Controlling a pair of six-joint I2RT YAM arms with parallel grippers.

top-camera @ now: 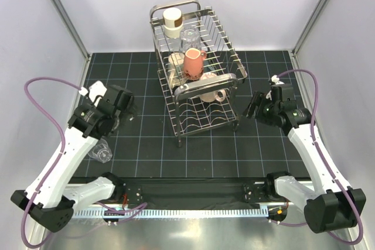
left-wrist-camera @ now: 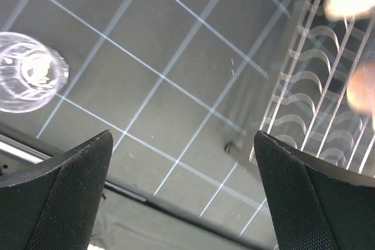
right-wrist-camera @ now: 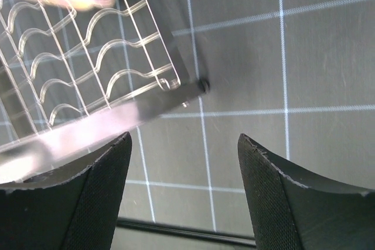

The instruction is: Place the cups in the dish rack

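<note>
Plainly, the left gripper [left-wrist-camera: 183, 136] hangs wide open with nothing between its jaws, over bare mat [left-wrist-camera: 176, 74], so the step in hand looks like fetching the next cup. A glass tumbler [left-wrist-camera: 29, 71] sits on the mat, on its side, off beyond the left finger and well outside the jaws. In the top view it lies beside the left forearm, toward the table's near edge.

To do this well, I judge the gripper should swing across until the tumbler is centred between the fingers. It should then come down far enough to catch the wall rather than the lip, and close gently, since glass is slick.

The dish rack [top-camera: 196, 86] stands mid-table, well apart from that tumbler. It already holds a salmon pink mug [top-camera: 193, 61], cream mugs [top-camera: 176, 62] and a second tumbler [top-camera: 188, 36].

The right gripper [right-wrist-camera: 184, 137], jaws apart and empty, hovers just beside the rack's right corner and would do best to leave the carrying path free.
</note>
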